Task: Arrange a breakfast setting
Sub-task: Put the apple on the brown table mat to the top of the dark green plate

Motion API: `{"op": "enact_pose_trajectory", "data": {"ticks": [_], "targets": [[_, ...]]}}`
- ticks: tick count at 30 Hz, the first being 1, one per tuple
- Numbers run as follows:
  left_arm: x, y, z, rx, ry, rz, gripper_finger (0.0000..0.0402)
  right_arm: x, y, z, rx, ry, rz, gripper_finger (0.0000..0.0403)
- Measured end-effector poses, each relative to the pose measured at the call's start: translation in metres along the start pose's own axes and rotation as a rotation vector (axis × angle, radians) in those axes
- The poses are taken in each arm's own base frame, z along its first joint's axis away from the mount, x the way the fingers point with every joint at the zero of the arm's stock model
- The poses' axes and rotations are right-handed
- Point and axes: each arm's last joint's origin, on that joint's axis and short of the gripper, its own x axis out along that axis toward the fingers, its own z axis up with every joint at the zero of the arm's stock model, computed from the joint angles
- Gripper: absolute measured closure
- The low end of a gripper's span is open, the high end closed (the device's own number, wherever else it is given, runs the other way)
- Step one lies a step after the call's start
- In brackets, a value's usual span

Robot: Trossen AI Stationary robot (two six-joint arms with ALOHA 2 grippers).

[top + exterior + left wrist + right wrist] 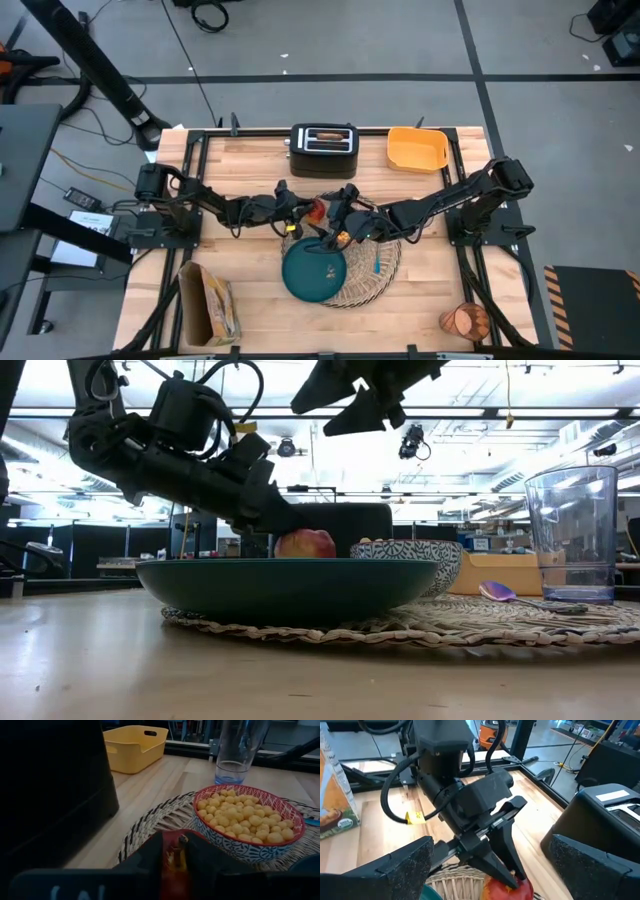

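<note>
The bowl [248, 824] is filled with cereal; the apple [507, 889] is at the tips of the left jaws, the right jaws spread wide, empty.

The table [250, 165] is made of light wood boards and has a black metal frame around it. It stands on a grey floor [400, 40] with dark lines crossing it. Black cables [205, 15] lie on the floor near the top. A dark desk [20, 160] sits off to the left side. At the bottom right there is a mat with orange and black stripes [556, 300]. The room behind is big, with long bright lights [480, 420] on the ceiling.
</note>
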Motion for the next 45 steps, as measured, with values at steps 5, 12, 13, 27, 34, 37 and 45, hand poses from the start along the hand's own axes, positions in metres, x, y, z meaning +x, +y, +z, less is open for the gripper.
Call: {"op": "enact_pose_trajectory", "data": {"ticks": [5,12,13,27,34,37,45], "targets": [[0.0002,0.0006,0.0001,0.001,-0.001,0.002,0.0278,0.0,-0.0001,-0.0007,-0.007,0.006,-0.001,0.001],[0.0003,0.0012,0.0012,0.032,-0.012,0.002,0.0251,0.0001,-0.0001,0.0001,0.003,-0.001,0.0,0.0018],[0.0004,0.0017,0.0016,0.03,-0.015,0.004,0.025,0.0001,-0.0001,0.0,0.006,-0.001,0.0,0.0019],[0.0011,0.0047,0.0081,0.022,-0.074,0.011,0.025,0.0002,-0.0002,0.0,0.019,0.0,0.0,0.0027],[0.001,0.0037,0.0088,-0.001,-0.079,-0.019,0.025,0.0003,-0.0002,-0.0002,0.019,0.001,-0.001,0.0029],[0.001,0.0039,0.0083,-0.005,-0.075,-0.018,0.025,0.0003,-0.0001,-0.0002,0.019,0.002,0.006,0.0029],[0.0017,0.0057,0.0051,-0.052,-0.042,-0.01,0.0304,0.0003,-0.0001,-0.0002,0.02,0.003,0.007,0.0029]]}}
